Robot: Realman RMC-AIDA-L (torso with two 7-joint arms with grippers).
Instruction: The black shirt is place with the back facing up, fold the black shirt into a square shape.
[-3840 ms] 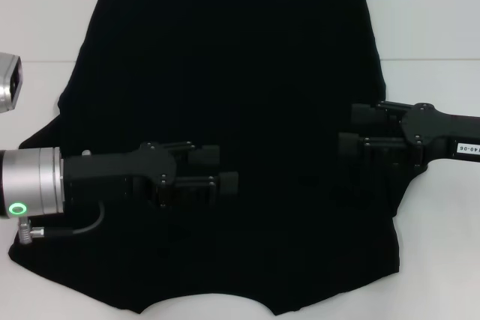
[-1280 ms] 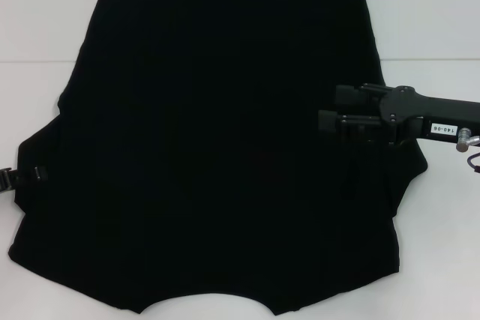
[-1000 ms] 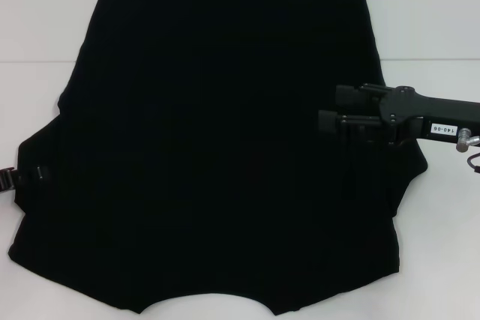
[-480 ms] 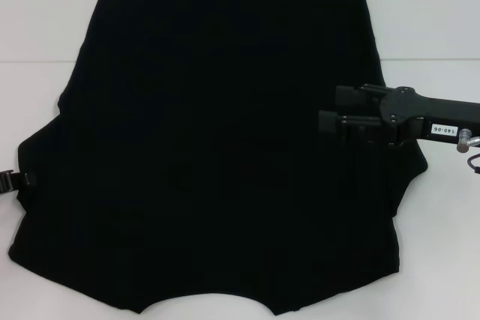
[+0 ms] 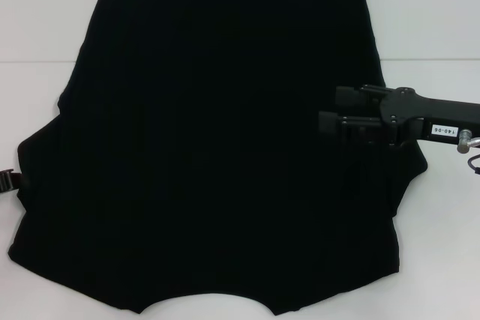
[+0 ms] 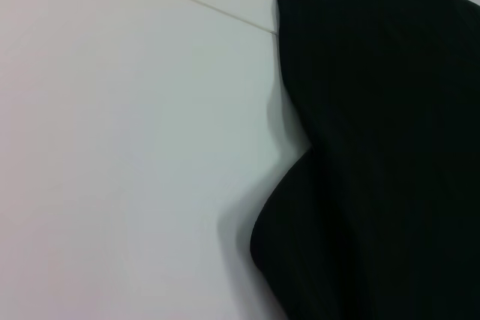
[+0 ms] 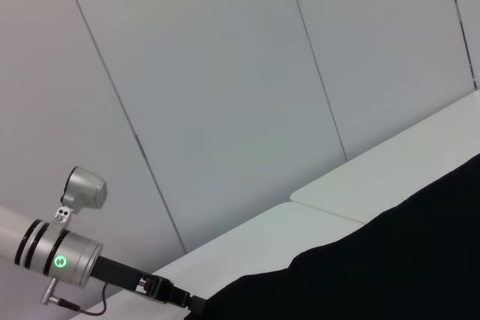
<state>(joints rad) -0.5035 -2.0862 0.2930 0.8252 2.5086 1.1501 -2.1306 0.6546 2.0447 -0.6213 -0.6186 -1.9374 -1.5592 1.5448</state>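
Folding hasn't really started: the black shirt [image 5: 225,148] lies spread flat, plain side up, covering most of the white table [image 5: 427,20], neck edge nearest. Left gripper [image 5: 9,180] barely peeks in at the sleeve; can't tell its fingers. Farther over, the right gripper [image 5: 331,109] hovers above the right side, fingers parted, empty.

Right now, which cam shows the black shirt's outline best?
Head view: the black shirt lies spread flat on the white table, nearly whole, right gripper over its right side. The left wrist view shows only one edge; the right wrist view only a corner.
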